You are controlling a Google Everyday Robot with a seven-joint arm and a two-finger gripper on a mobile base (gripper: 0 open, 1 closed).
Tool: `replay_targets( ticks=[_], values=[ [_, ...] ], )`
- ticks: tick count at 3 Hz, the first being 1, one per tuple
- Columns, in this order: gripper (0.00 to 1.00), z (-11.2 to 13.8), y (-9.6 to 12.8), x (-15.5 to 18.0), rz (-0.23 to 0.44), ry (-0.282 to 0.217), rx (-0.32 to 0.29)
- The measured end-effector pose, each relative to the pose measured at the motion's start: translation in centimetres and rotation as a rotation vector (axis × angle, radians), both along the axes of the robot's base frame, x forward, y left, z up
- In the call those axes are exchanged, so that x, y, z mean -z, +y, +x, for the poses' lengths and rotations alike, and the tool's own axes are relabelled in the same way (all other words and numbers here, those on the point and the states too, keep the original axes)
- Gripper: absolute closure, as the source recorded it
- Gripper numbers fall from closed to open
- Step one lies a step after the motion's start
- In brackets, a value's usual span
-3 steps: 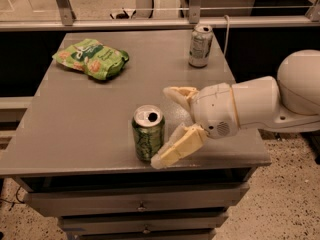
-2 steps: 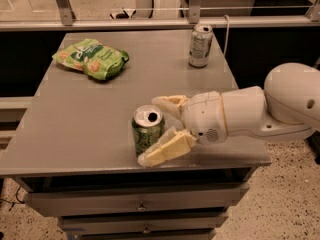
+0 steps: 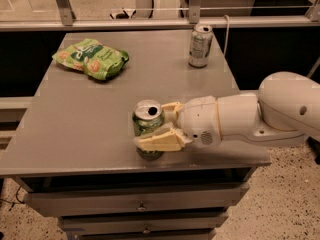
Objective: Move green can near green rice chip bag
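Pale hand (image 3: 151, 125) straddles dark green soda can (image 3: 148, 112) at near edge of grey tabletop (image 3: 100, 119), evidently for pickup; it is closing. Flat light-green chip bag (image 3: 92, 59) lies far left.

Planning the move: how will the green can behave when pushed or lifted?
The green can stands upright and narrow, so a high push would probably tip it. A dark hole in its top suggests it is opened, perhaps light. Its smooth round wall might slip in the tool, which sits at it near the table's front edge.
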State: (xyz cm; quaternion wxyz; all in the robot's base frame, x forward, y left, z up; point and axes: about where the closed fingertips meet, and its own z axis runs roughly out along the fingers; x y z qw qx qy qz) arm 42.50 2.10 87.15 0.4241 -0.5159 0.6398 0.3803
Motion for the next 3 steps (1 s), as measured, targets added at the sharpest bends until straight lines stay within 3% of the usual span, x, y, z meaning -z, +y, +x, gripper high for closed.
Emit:
replay_targets(
  ticks=[1, 2, 3],
  values=[
    [0.86, 2.0, -1.4, -1.1, -0.01, -0.028, 0.043],
    [1.0, 5.5, -4.2, -5.5, -0.035, -0.127, 0.095],
    [1.0, 5.5, -4.2, -5.5, -0.035, -0.127, 0.095]
  ],
)
